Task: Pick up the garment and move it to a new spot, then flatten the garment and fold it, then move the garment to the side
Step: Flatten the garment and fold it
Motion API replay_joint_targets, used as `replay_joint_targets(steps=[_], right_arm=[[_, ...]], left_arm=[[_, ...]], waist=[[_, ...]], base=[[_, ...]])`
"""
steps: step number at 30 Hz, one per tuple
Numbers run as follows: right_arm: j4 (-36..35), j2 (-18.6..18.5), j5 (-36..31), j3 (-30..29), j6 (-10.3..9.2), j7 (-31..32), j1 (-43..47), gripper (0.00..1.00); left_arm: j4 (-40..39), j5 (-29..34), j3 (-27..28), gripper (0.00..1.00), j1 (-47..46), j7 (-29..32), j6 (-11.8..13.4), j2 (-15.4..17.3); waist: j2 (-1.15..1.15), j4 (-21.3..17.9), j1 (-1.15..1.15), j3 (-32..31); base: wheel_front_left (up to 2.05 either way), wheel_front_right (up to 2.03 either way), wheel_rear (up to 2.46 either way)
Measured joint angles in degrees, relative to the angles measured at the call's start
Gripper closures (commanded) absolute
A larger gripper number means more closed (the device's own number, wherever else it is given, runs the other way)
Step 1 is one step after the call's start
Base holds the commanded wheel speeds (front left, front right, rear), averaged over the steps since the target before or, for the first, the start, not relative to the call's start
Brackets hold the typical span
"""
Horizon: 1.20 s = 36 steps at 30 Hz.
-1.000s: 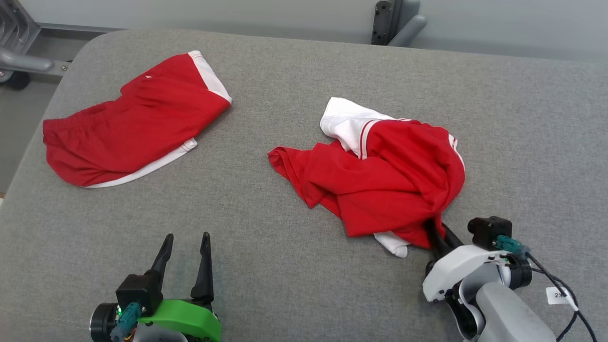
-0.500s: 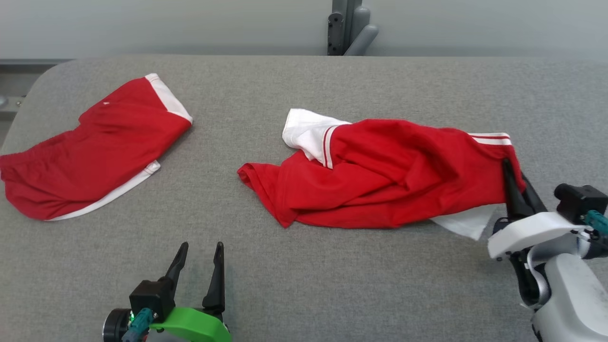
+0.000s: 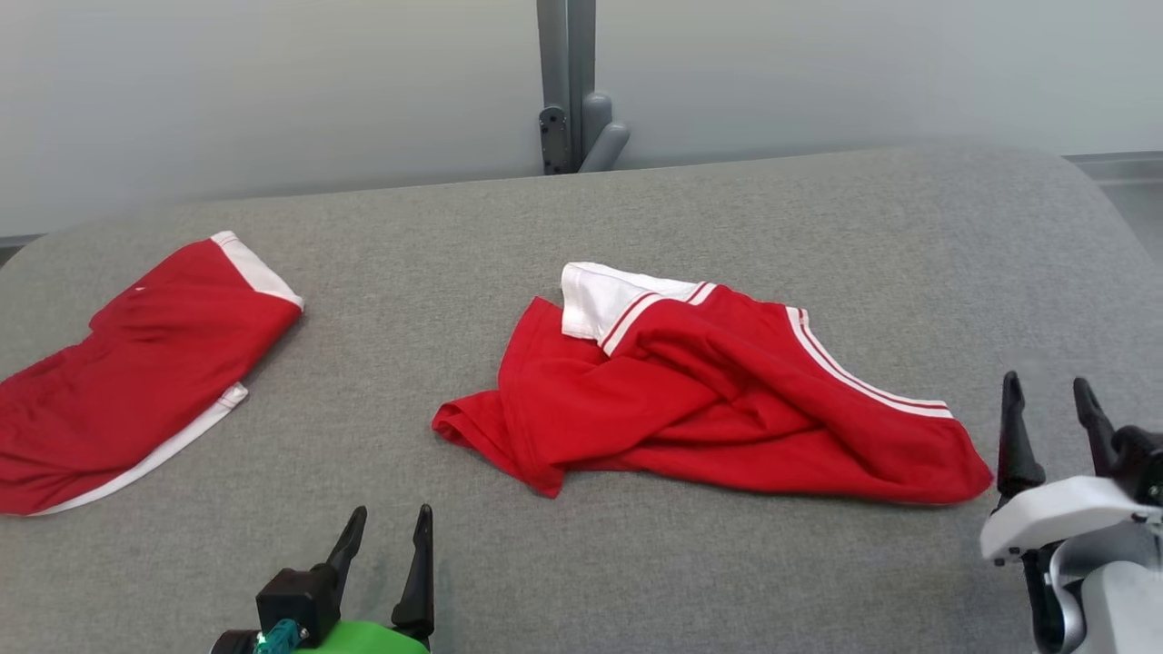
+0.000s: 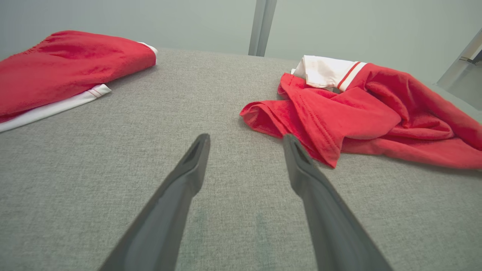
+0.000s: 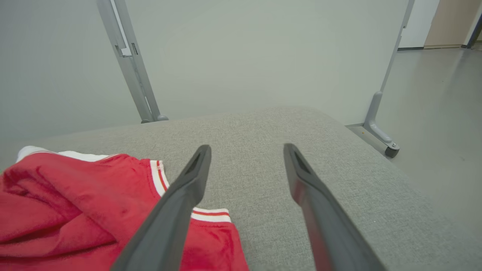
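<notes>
Now, garment (image 3: 718, 418): red with white striped trim, rumpled, lying mid-desk; white fold at its far edge, striped hem running toward the right.
Desk (image 3: 772, 227): grey fabric top, rounded corners.
Right hand (image 3: 1045, 381): fingers spread wide, empty; its left finger just beside the garment's right end, contact unclear.
Left hand (image 3: 392, 510): wide, empty, low over bare desk at the near edge, short of the garment's left corner.
Second garment (image 3: 136, 372): red, white-edged, lying fairly flat at the desk's left, well apart from the first.
Background: pale wall, grey post (image 3: 565, 82) behind the desk.
</notes>
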Motion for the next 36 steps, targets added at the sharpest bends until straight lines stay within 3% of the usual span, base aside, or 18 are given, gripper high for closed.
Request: replay_joint_targets(steps=[7,19,27,36], right_arm=[[-3.03,2.14,0.68,4.35,0.00,0.00,5.06,0.00],[-1.67,3.24,3.01,11.35,0.00,0.00,4.89,0.00],[4.47,-3.75,5.97,24.71,0.01,1.16,-13.24,0.00],[15.67,-11.37,13.05,38.27,0.01,12.92,-32.95,0.00]], left_arm=[[-0.26,0.05,0.32,0.00,0.34,0.00,0.03,0.00],[-0.83,0.29,-0.56,0.00,0.44,0.00,-0.03,0.00],[-1.19,-0.68,-2.55,0.00,-1.99,0.01,0.05,-0.01],[-2.50,-2.16,-5.11,0.00,-5.71,0.01,0.27,0.04]], waist=[[0.00,-1.82,0.00,-0.90],[0.00,0.58,0.00,0.00],[0.00,4.75,0.00,3.56],[0.00,11.37,0.00,8.68]], base=[[0.00,0.00,0.00],[0.00,0.00,0.00],[0.00,0.00,0.00],[0.00,0.00,0.00]])
